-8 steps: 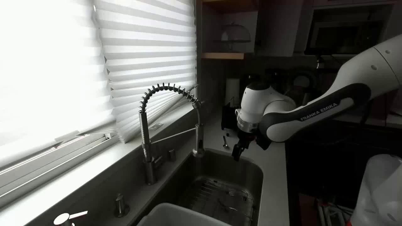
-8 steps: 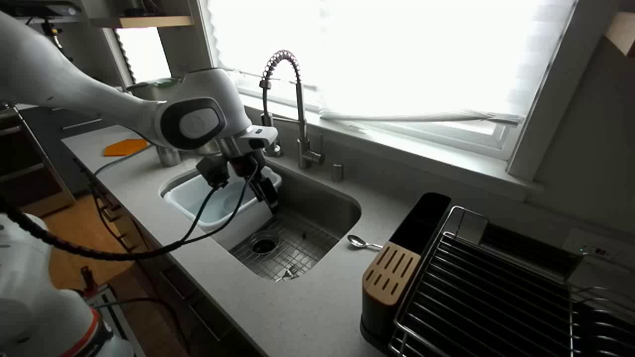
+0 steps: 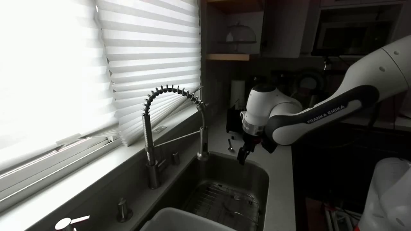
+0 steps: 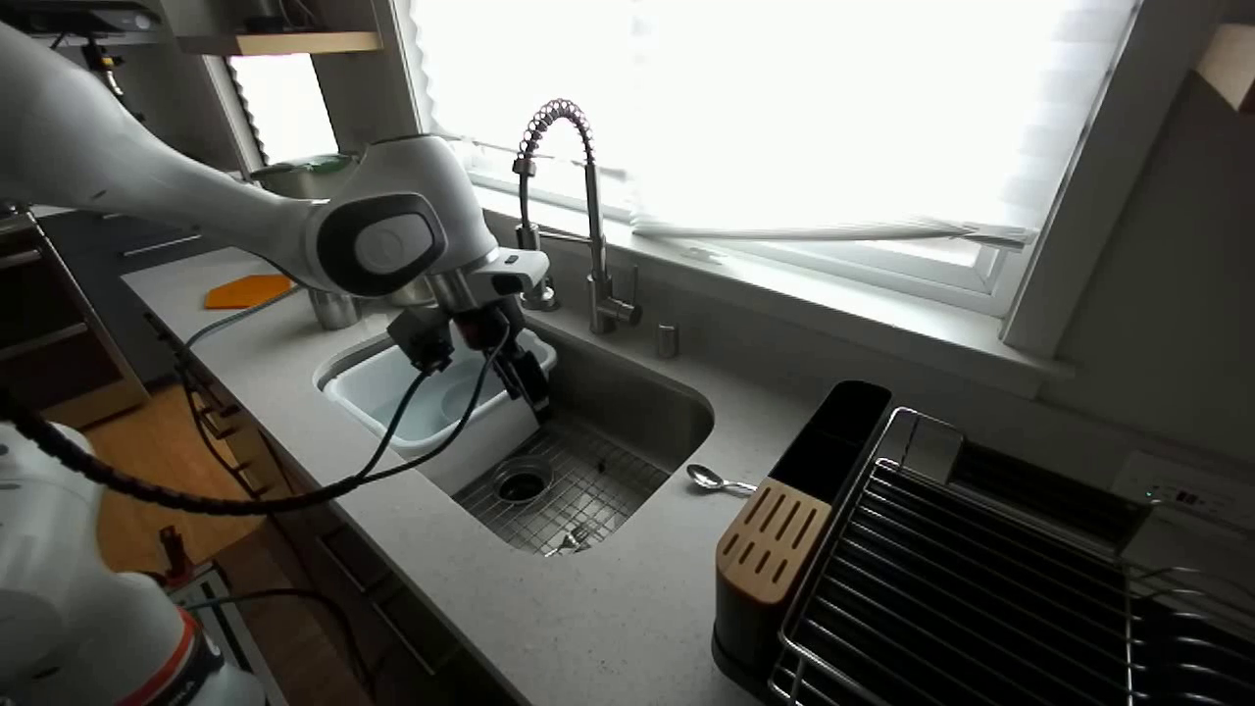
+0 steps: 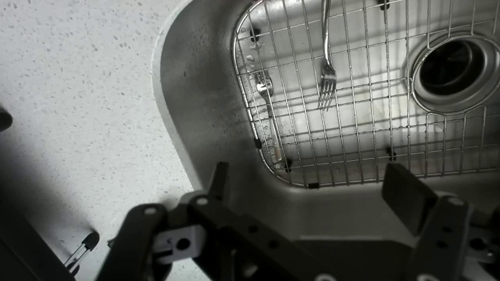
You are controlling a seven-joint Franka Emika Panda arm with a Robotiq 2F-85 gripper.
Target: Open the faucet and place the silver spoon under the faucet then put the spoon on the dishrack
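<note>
The tall chrome faucet [image 3: 147, 131] with its spring-coiled arched neck stands behind the sink, also in an exterior view [image 4: 594, 221]. Its spray head [image 3: 204, 144] hangs over the sink edge; no clear water stream shows. Its lever [image 4: 622, 312] is at the base. The silver spoon [image 4: 719, 480] lies on the counter between sink and dishrack, also in an exterior view [image 3: 230, 145]. The dishrack [image 4: 1000, 511] stands beyond it. My gripper [image 5: 308, 183] is open and empty, fingers wide apart, above the sink, apart from faucet and spoon. It shows in both exterior views [image 3: 242, 158] [image 4: 537, 397].
The sink [image 4: 647, 402] has a wire grid and drain [image 5: 445, 70]. A fork [image 5: 328, 78] and another piece of cutlery [image 5: 270, 113] lie in it. A pale tub [image 4: 412, 392] fills one end. A wood-topped holder [image 4: 773, 539] fronts the dishrack. A soap dispenser [image 3: 123, 210] stands beside the faucet.
</note>
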